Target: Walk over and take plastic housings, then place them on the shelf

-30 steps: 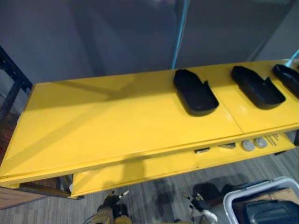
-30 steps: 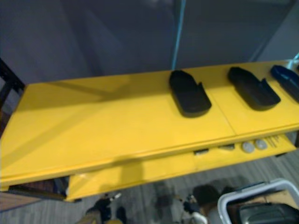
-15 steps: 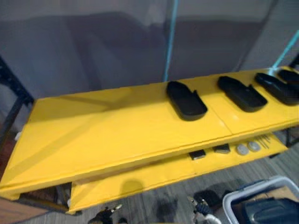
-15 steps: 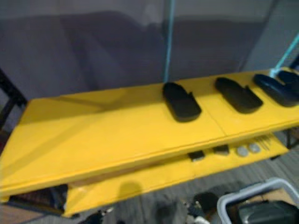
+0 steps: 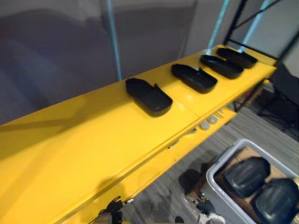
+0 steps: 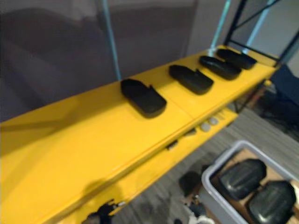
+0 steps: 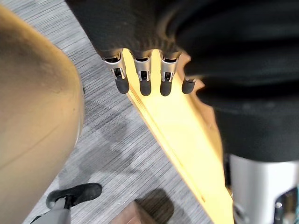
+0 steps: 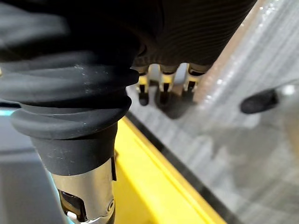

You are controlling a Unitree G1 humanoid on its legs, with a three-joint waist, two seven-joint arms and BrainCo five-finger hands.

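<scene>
Cam swung right; housings in bin, near right hand.

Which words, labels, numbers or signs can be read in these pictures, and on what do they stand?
None can be read. The black housings on the yellow shelf and those in the grey bin show no print. The small round parts on the lower board are too small to tell.
</scene>
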